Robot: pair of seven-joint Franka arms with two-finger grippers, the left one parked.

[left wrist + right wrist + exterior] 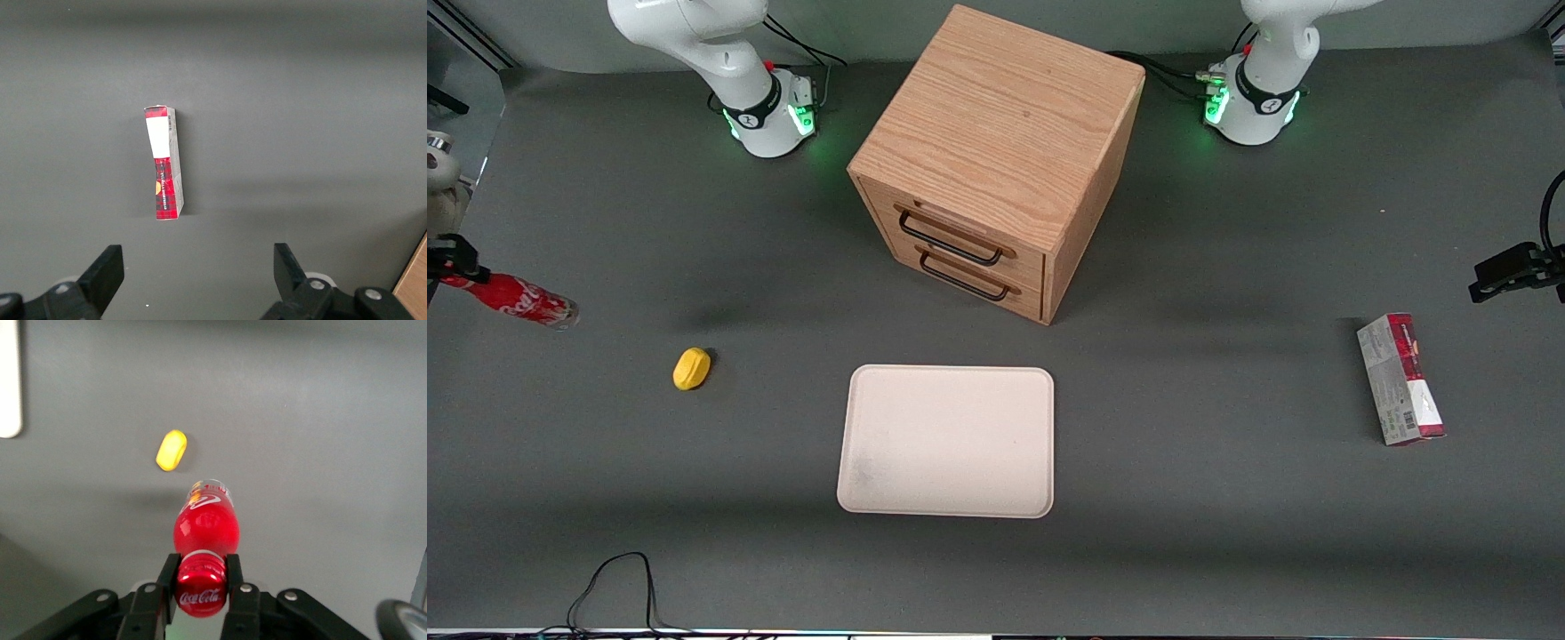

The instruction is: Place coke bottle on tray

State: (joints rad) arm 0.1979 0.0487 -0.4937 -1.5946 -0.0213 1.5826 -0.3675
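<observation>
While the hand hangs at the working arm's end of the tabletop, its 2 fingers pinch the coke bottle just below the red cap. In the front view the bottle is held above the tabletop, hanging nearly upright, with its clear base toward the yellow lemon-shaped object. That yellow object lies on the tabletop between the bottle and the tray, closer to the bottle. The cream tray lies flat near the middle, nearer to the front camera than the wooden cabinet with its 2 drawers. A red-and-grey carton lies toward the parked arm's end.
</observation>
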